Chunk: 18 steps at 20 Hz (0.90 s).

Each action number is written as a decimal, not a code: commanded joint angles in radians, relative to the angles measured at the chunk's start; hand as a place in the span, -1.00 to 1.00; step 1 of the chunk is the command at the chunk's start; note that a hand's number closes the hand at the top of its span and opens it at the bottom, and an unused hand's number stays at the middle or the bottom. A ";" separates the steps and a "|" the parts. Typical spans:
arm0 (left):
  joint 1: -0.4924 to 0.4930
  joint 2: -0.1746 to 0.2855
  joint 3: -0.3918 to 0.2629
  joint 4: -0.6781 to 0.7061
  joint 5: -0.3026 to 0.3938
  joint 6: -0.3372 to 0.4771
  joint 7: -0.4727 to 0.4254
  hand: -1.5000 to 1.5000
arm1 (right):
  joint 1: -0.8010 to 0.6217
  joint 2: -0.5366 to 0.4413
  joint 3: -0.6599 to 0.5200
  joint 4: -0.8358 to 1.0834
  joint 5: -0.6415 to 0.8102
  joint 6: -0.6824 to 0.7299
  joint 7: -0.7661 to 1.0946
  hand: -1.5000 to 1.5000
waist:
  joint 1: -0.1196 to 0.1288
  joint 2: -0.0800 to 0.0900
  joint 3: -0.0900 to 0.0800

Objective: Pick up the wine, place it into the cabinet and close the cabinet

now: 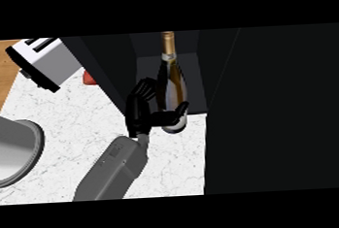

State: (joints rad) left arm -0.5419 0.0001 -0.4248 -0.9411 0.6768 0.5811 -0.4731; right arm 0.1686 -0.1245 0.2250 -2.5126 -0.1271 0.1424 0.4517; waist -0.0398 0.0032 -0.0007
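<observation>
Brightly and evenly lit across the white tabletop (72,126) and the toaster (44,62). Deep in darkness at the cabinet (287,110), its faces almost black, with pale glints running down the wine bottle (172,79).

Wine bottle (172,82): dark glass, gold foil on neck, pale underside of base showing. Neck points toward view's top, base toward viewer. Held at cabinet's opening; base still in front of cabinet's front edge, over the white worktop. Left hand (147,114) curled round lower body, thumb across front. Cabinet (120,75): black, standing on worktop, open, interior dim grey. Broad black panel at right, probably its door (272,105).
</observation>
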 commanded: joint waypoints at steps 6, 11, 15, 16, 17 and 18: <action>-0.078 0.000 -0.013 0.161 0.149 -0.044 -0.106 1.00 | 0.027 0.008 0.010 -0.190 -0.095 -0.019 0.099 -1.00 | 0.006 0.000 -0.001; -0.224 0.001 0.086 0.271 0.146 -0.076 -0.022 1.00 | 0.082 0.006 -0.060 -0.134 -0.144 0.030 -0.009 -1.00 | 0.008 0.000 0.001; -0.288 0.004 0.103 0.331 0.168 -0.058 -0.010 1.00 | 0.080 0.013 -0.033 -0.153 -0.128 0.026 0.021 -1.00 | 0.010 0.000 0.001; -0.306 0.000 0.093 0.336 0.190 -0.050 -0.019 1.00 | 0.049 -0.002 -0.052 -0.176 -0.160 0.023 0.069 -1.00 | 0.003 0.002 0.000; -0.296 0.000 0.082 0.332 0.173 -0.043 -0.032 1.00 | 0.110 0.011 -0.024 -0.170 -0.123 0.035 0.026 -1.00 | 0.008 -0.002 0.001; -0.360 0.000 0.118 0.381 0.198 -0.038 -0.035 1.00 | 0.067 -0.003 -0.060 -0.131 -0.160 0.049 0.020 -1.00 | -0.002 0.004 0.001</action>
State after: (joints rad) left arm -0.8096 -0.0001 -0.3518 -0.6232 0.8515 0.5366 -0.5038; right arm 0.2061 -0.1129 0.1991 -2.5055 -0.1373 0.1841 0.4145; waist -0.0370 0.0055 -0.0005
